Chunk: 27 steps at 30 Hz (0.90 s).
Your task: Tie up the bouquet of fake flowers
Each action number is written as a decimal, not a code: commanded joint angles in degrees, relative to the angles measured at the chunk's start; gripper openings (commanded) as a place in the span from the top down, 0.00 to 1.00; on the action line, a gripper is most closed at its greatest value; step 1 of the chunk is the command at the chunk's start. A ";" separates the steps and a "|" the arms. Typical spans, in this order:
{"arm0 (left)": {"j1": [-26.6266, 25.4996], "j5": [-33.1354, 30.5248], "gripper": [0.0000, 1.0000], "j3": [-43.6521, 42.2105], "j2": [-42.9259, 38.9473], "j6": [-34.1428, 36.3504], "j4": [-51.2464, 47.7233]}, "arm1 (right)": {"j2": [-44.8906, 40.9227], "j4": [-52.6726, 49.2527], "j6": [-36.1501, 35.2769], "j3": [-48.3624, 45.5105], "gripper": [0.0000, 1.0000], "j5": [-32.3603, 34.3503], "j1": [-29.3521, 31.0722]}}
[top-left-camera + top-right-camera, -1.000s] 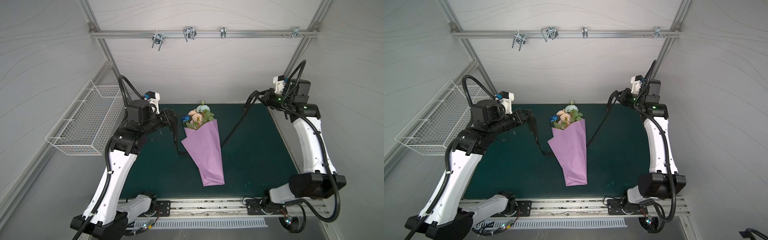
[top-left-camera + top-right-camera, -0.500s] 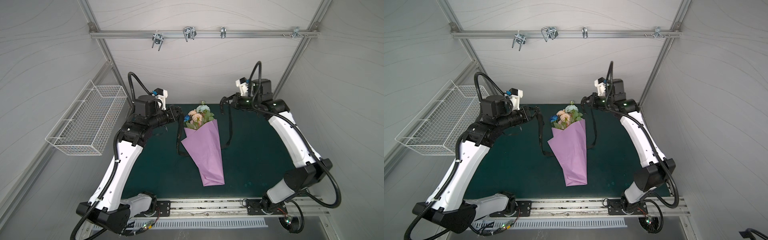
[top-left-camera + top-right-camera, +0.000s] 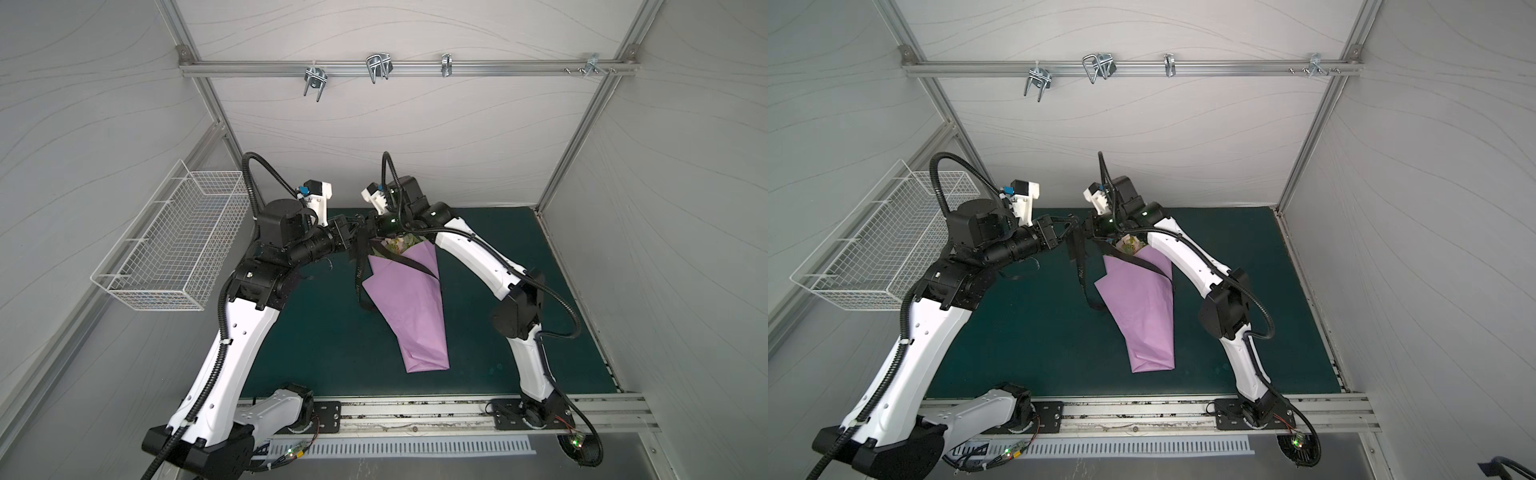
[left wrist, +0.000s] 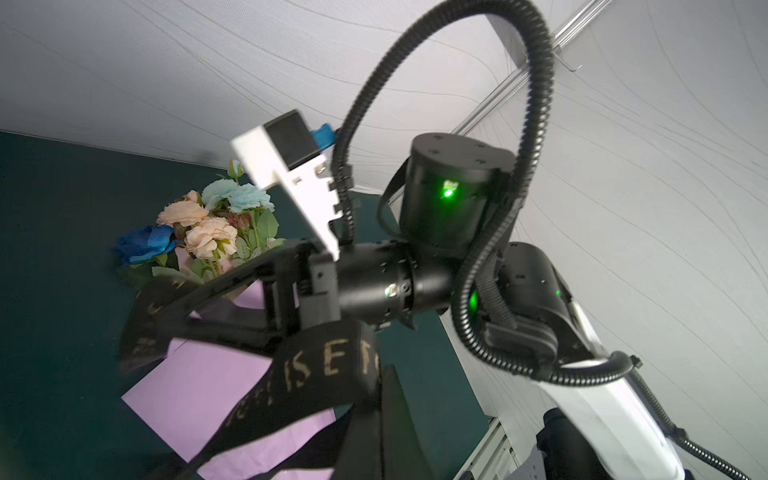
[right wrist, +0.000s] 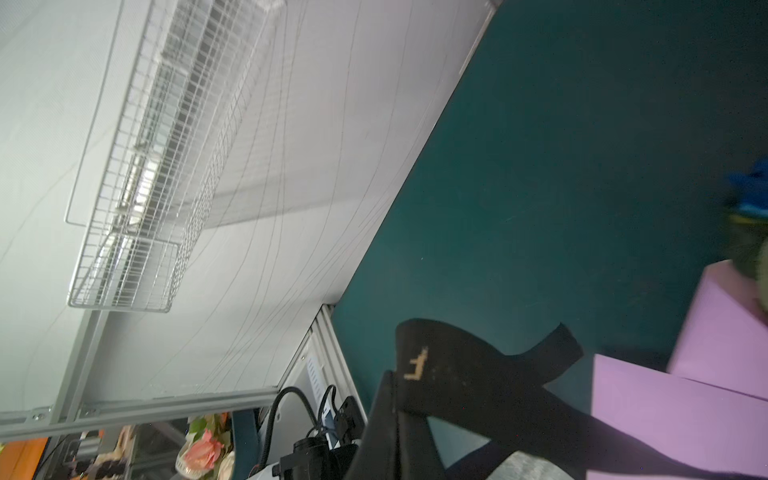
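Left jaws and right jaws, tip to tip, each clenched the black ribbon [image 3: 358, 278]: the crossing step. Just below them the bouquet of fake flowers [image 4: 210, 235] lay in lilac paper [image 3: 409, 307]. Next, one end likely had to pass under the other.

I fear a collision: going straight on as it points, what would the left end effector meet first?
Probably the right end effector, almost tip to tip with the left end effector; each grips the black ribbon. Depth is unclear.
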 commanded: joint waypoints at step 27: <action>-0.02 -11.73 1.00 -8.27 4.97 -3.39 4.86 | -17.72 -1.81 -1.63 -34.57 0.60 19.84 -3.40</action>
